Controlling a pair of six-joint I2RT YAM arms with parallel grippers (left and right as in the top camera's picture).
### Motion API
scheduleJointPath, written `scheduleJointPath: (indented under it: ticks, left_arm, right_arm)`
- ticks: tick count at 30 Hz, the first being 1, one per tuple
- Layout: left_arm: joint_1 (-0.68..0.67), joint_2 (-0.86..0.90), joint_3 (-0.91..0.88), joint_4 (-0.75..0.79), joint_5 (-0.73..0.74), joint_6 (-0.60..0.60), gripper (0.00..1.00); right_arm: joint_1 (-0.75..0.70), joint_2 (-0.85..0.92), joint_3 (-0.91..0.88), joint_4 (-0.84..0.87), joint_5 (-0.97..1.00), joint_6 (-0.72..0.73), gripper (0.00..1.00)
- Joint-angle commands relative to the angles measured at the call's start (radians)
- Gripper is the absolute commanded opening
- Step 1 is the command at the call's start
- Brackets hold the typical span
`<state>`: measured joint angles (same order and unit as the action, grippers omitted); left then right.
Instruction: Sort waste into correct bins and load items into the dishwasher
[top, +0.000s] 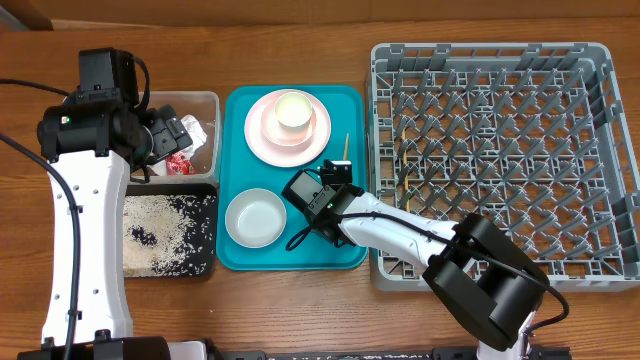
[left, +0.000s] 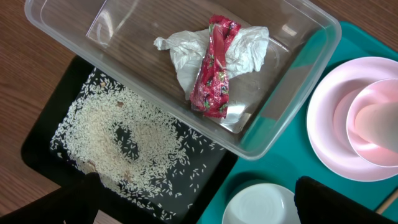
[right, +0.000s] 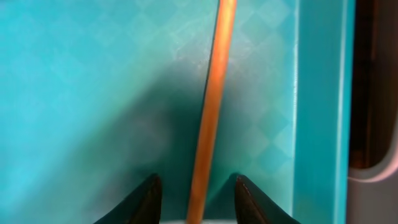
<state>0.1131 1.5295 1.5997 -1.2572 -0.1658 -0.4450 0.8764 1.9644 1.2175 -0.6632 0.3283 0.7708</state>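
While my right gripper (right: 198, 194) straddles the chopstick (right: 214, 93), jaws part open, I hold nothing | chopstick flat on tray (right: 93, 74) | risk: thin stick rolls or pivots on closing, slips out | left gripper (left: 208, 202) wide open, empty, over tub (left: 112, 31)

rack (top: 500, 130) clear above, tray (top: 230, 170) crowded (right arm (top: 400, 228))
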Motion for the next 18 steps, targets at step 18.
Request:
scheduleJointPath:
  ticks: [18]
  left_arm:
    - [0.002,-0.01,0.011,0.001,-0.009,0.011,1.0]
  right_arm:
    - [-0.002,0.058,-0.021,0.005,-0.187,0.075,0.14]
